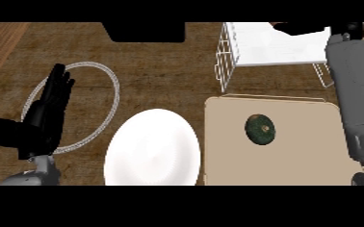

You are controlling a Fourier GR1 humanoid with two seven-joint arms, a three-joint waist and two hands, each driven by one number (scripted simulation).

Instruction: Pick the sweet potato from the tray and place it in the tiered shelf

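My right forearm point(348, 91) runs up the right side, and my right hand point(302, 28) is over the far part of the white wire tiered shelf point(274, 50), cut off by the view's top. A small reddish-brown sliver, perhaps the sweet potato point(272, 24), shows at that hand's left end; the rest is hidden. The tan tray point(298, 163) lies at the lower right, with only a dark green round vegetable point(260, 129) on it. At the far left my left hand point(44, 113) rests open, fingers up.
A white plate point(151, 149) sits left of the tray. Around my left hand lies a thin wire ring point(107, 74) on the wooden counter. A dark block point(146, 31) stands at the back centre. The shelf's wire side point(226, 57) rises just behind the tray.
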